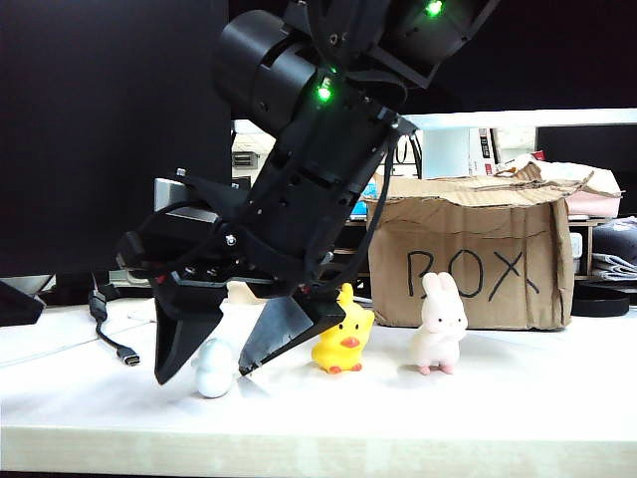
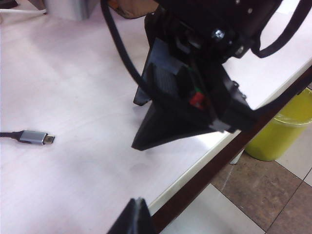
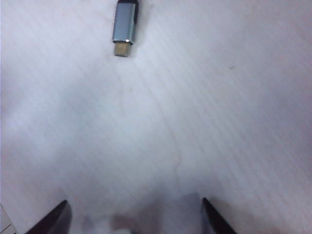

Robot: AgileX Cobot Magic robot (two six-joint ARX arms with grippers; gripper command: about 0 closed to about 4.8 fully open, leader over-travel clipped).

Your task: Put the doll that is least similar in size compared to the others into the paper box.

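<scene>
The doll, tiny, rounded and white, stands on the white table left of the other figures. My right gripper reaches across from above and is open, with one black finger on each side of the doll. In the right wrist view the gripper's two tips stand far apart and a blurred pale shape lies low between them. The paper box, brown cardboard marked "BOX", stands at the back right. My left gripper is shut and hovers near the table's front edge, empty.
A yellow rubber duck and a pale pink rabbit stand right of the doll, in front of the box. A USB cable plug lies to the left. A yellow bin stands on the floor beyond the table edge.
</scene>
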